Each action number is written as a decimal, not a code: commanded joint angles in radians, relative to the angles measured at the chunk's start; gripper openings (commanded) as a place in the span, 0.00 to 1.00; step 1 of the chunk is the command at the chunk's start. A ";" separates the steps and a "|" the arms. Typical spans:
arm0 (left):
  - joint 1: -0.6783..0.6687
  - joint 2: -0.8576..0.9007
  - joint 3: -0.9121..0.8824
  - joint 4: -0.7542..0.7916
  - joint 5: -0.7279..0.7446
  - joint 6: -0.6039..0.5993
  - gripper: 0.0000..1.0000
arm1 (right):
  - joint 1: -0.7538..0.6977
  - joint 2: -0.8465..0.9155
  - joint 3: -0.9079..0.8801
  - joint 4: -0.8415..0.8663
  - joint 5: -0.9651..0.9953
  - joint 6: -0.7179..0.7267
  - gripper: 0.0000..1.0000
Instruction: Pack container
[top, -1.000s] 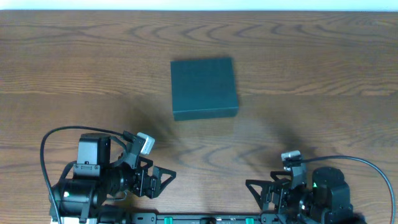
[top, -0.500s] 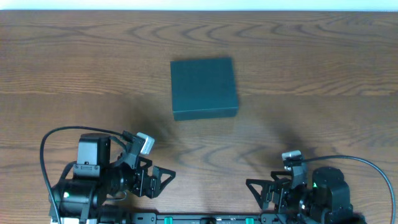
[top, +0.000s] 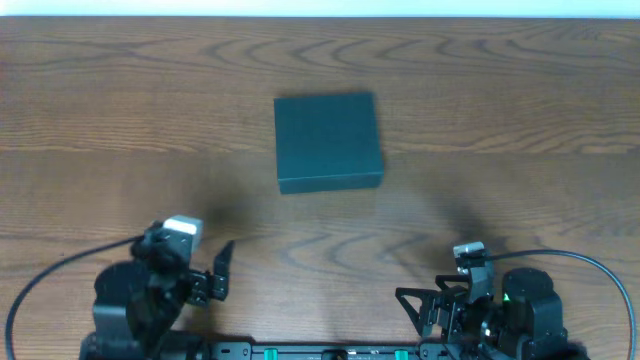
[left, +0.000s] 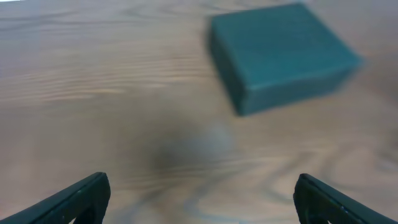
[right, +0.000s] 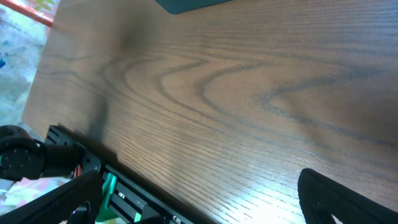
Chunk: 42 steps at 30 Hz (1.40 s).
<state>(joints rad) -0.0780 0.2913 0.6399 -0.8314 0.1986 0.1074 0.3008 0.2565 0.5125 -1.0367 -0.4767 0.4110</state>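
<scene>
The container (top: 328, 141) is a dark green-black square box with its lid shut, lying on the wooden table beyond the middle. My left gripper (top: 215, 283) is near the front left, open and empty, well short of the box. In the left wrist view the container (left: 283, 56) is blurred at the upper right, and the open jaws (left: 202, 199) frame bare table. My right gripper (top: 422, 305) is at the front right, open and empty. The right wrist view shows its spread jaws (right: 199, 200) over the table edge and a corner of the container (right: 189, 5) at the top.
The wooden table (top: 520, 120) has a white strip along its far edge. The arms' black mounting rail (top: 320, 352) with green parts runs along the front edge. It also shows in the right wrist view (right: 134, 199). No snack packets are in view.
My left arm has swung: its wrist moved left and the gripper turned from pointing right to pointing towards the container. The right arm and the container have not moved.
</scene>
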 joint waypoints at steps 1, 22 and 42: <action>0.032 -0.079 -0.068 0.000 -0.180 -0.071 0.95 | 0.007 -0.008 -0.008 -0.003 0.002 0.011 0.99; 0.150 -0.288 -0.497 0.393 -0.177 -0.146 0.95 | 0.007 -0.008 -0.008 -0.003 0.002 0.011 0.99; -0.037 -0.288 -0.521 0.428 -0.121 -0.160 0.95 | 0.007 -0.008 -0.008 -0.003 0.002 0.011 0.99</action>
<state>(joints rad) -0.1066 0.0128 0.1402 -0.4057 0.0719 -0.0490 0.3008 0.2565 0.5110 -1.0386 -0.4740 0.4133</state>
